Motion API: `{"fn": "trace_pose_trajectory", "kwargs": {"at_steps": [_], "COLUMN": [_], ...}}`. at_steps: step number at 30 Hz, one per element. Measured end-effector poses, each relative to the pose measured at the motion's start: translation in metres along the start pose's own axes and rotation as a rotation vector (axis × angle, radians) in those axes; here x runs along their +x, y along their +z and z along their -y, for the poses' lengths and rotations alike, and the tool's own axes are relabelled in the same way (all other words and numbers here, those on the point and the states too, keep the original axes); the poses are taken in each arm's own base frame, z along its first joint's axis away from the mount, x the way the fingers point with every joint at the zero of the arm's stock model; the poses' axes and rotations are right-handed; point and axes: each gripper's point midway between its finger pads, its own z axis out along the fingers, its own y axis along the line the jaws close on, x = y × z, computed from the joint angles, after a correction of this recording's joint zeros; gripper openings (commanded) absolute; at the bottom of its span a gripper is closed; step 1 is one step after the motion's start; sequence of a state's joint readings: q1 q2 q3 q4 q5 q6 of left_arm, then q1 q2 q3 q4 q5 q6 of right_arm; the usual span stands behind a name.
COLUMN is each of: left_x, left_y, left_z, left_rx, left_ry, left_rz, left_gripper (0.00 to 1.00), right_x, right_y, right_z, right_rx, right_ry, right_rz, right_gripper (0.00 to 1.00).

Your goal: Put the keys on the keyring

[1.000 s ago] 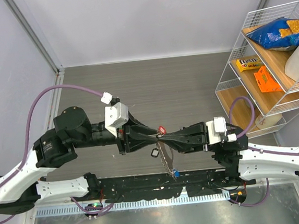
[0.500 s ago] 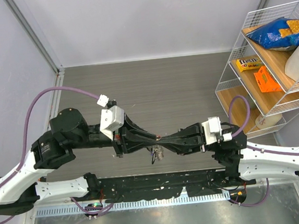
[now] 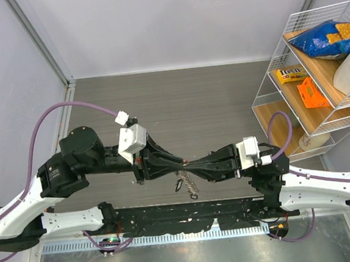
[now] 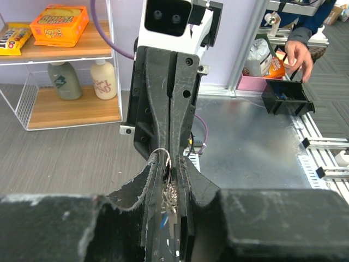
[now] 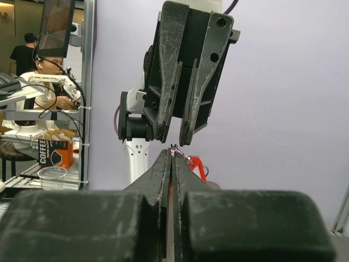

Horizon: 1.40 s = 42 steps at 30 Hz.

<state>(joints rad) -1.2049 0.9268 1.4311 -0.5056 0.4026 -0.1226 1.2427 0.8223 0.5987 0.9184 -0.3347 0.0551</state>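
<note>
My two grippers meet tip to tip above the table's near middle. The left gripper (image 3: 182, 163) (image 4: 172, 166) has its jaws drawn to a narrow gap around the keyring's wire loop (image 4: 161, 153). Between its fingers hang the beaded strip (image 4: 170, 194) and a blue key (image 4: 163, 219). From the other side, the right gripper (image 3: 189, 163) (image 5: 173, 152) is shut, pinching the wire ring (image 5: 182, 155) at its very tip. A red key (image 5: 198, 165) dangles just beyond that tip. In the top view the keyring's chain (image 3: 187, 184) hangs below the meeting point.
A white wire shelf (image 3: 316, 63) with snack bags, boxes and bottles stands at the right edge of the table. A perforated black rail (image 3: 189, 218) and a metal strip run along the near edge. Purple cables (image 3: 68, 106) loop over both arms.
The left jaws have closed in on the ring. The chain, which hung long with the blue key at its end, is now drawn up short. Both grippers shifted slightly.
</note>
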Motion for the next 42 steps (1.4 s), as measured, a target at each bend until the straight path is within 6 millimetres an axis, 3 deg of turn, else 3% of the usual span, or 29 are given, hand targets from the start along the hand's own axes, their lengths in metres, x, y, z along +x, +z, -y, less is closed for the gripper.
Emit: {"fn": "trace_pose_trajectory", "kwargs": {"at_steps": [10,23,32,35,36,42], "left_x": [-0.003,0.003,0.004,0.005,0.006,0.007], "left_y": [-0.007,0.000,0.001,0.002,0.003,0.005], "left_z": [-0.001,-0.004,-0.002,-0.001,-0.001,0.000], "left_rx": [-0.023,-0.019,-0.010,0.001,0.003,0.016], "left_ry": [0.006,-0.003,-0.004,-0.006,-0.007,-0.007], "left_rz": [0.017,-0.005,-0.008,-0.013,-0.015,-0.021], "left_gripper": [0.27,0.30,0.19,0.08,0.00,0.00], "right_x": [-0.005,-0.007,-0.007,-0.007,-0.007,-0.008], "right_y": [-0.001,0.000,0.000,0.000,0.000,0.001], "right_z": [-0.002,-0.003,-0.003,-0.003,-0.003,-0.003], "right_rx": [-0.010,-0.014,-0.014,-0.014,-0.014,-0.016], "right_ry": [-0.003,-0.002,-0.002,-0.002,-0.002,-0.003], "right_rz": [0.012,0.016,0.016,0.015,0.015,0.021], "right_gripper": [0.06,0.06,0.06,0.06,0.06,0.06]}}
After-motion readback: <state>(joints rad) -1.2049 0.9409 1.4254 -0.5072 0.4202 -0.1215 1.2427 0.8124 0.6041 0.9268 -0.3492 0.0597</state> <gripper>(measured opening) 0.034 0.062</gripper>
